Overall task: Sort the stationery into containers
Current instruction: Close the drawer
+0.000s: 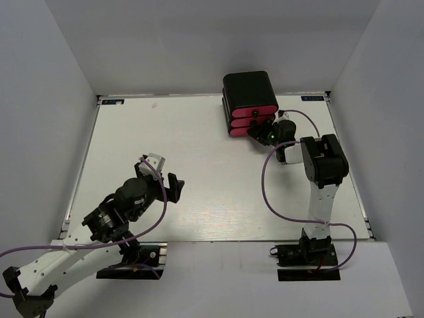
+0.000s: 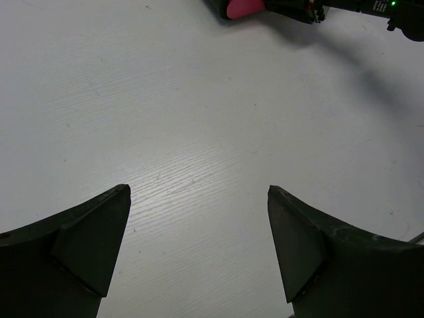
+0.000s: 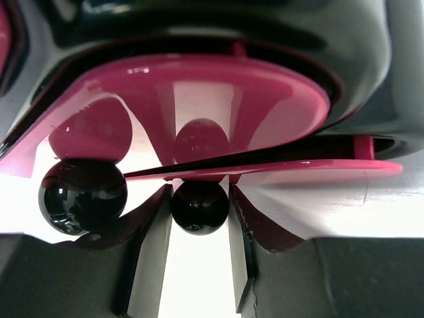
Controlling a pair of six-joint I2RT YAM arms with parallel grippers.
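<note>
The glossy black cabinet (image 1: 250,89) stands at the back of the table, its three pink drawer fronts (image 1: 252,119) facing the arms. My right gripper (image 1: 260,131) is at the lower drawers. In the right wrist view its fingers (image 3: 151,232) are shut on a black round knob (image 3: 199,209) under a pink drawer front (image 3: 265,99). A second knob (image 3: 83,195), on another drawer front, sits to the left. My left gripper (image 1: 169,189) is open and empty over bare table at the left (image 2: 199,192). No pens, markers or white block are in view.
White walls enclose the table (image 1: 199,146) on three sides. A purple cable (image 1: 268,179) loops beside the right arm. A pink drawer corner (image 2: 244,8) and the right arm (image 2: 371,6) show at the top of the left wrist view.
</note>
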